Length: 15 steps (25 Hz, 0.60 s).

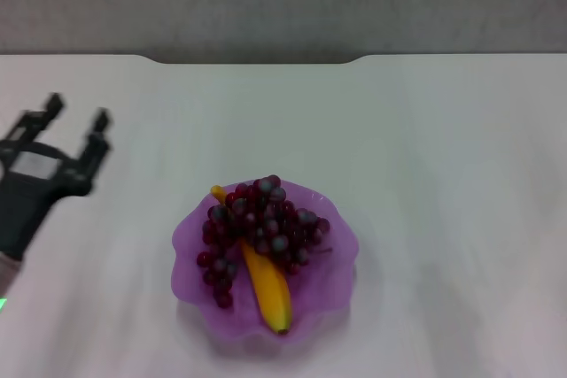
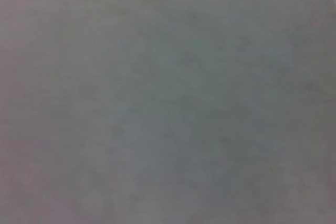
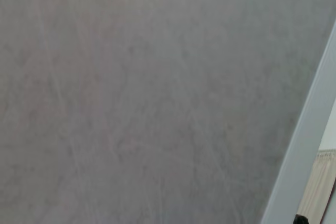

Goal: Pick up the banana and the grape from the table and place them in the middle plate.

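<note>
1. White and smooth, the table (image 1: 443, 174) fills the head view up to its notched far edge, with a grey wall behind. The middle plate (image 1: 335, 282) sits near the front centre. The banana (image 1: 268, 288) lies in it, running from the far-left rim toward the near rim, and the grape (image 1: 257, 223) is draped across the banana's far half, leaving that end's tip showing. With both fruits inside the scalloped rim, I judge the placing done. The left gripper (image 1: 76, 121) is over the table well to the left of the plate, its fingers spread with nothing between them, which fits an arm clear of the plate after a release. No right gripper shows here.

2. Left wrist view: only a flat grey surface, no fruit, no fingers.

3. Right wrist view: a grey wall-like surface and a pale edge at one side, suggesting that arm is parked away from the work.
</note>
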Each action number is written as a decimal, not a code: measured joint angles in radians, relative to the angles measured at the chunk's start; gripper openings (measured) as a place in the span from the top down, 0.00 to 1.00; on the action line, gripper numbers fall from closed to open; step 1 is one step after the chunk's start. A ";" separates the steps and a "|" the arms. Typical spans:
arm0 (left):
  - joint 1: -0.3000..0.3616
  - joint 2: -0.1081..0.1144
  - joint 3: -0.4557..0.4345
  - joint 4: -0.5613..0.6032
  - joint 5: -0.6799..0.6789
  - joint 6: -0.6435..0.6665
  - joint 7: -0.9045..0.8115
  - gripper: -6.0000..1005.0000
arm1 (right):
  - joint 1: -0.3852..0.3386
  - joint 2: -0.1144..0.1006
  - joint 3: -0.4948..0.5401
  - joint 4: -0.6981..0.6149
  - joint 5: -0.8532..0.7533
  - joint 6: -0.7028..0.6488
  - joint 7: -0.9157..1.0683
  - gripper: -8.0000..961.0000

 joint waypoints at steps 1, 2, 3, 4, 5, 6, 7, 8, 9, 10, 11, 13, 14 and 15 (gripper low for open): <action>0.010 -0.001 -0.026 0.000 0.000 0.000 0.001 0.28 | 0.007 0.000 0.000 0.013 0.000 -0.006 0.007 0.99; 0.018 -0.003 -0.046 0.001 0.000 0.000 0.002 0.30 | 0.019 0.001 0.000 0.035 0.001 -0.017 0.020 0.99; 0.024 -0.004 -0.061 0.003 0.000 -0.001 0.004 0.32 | 0.031 0.001 -0.002 0.060 0.001 -0.034 0.041 0.99; 0.028 -0.004 -0.075 0.010 0.000 -0.004 0.005 0.34 | 0.045 0.001 -0.004 0.092 0.001 -0.063 0.076 0.99; 0.028 -0.004 -0.085 0.016 -0.001 -0.006 0.006 0.36 | 0.056 0.000 -0.004 0.120 0.001 -0.088 0.116 0.99; 0.028 -0.005 -0.091 0.026 -0.006 -0.008 0.005 0.38 | 0.068 0.000 -0.005 0.152 0.001 -0.116 0.159 0.99; 0.026 -0.006 -0.097 0.037 -0.018 -0.009 0.004 0.40 | 0.079 -0.001 -0.006 0.178 0.001 -0.139 0.195 0.99; 0.025 -0.007 -0.100 0.047 -0.031 -0.009 0.002 0.42 | 0.094 -0.001 -0.006 0.212 0.001 -0.159 0.231 0.99; 0.025 -0.007 -0.100 0.052 -0.045 -0.010 0.001 0.46 | 0.108 -0.001 -0.006 0.240 0.001 -0.172 0.263 0.99; 0.026 -0.008 -0.098 0.055 -0.064 -0.011 0.000 0.50 | 0.124 -0.002 -0.007 0.268 0.001 -0.182 0.303 0.99; 0.026 -0.008 -0.098 0.055 -0.064 -0.011 0.000 0.54 | 0.138 -0.002 -0.006 0.295 0.001 -0.187 0.345 0.99; 0.033 -0.008 -0.094 0.062 -0.088 -0.012 -0.013 0.63 | 0.184 -0.004 -0.001 0.387 0.000 -0.193 0.517 0.99; 0.034 -0.008 -0.094 0.067 -0.090 -0.012 -0.020 0.67 | 0.200 -0.005 0.001 0.423 -0.002 -0.197 0.577 0.99; 0.034 -0.008 -0.095 0.074 -0.091 -0.013 -0.031 0.77 | 0.200 -0.005 0.001 0.423 -0.002 -0.197 0.577 0.99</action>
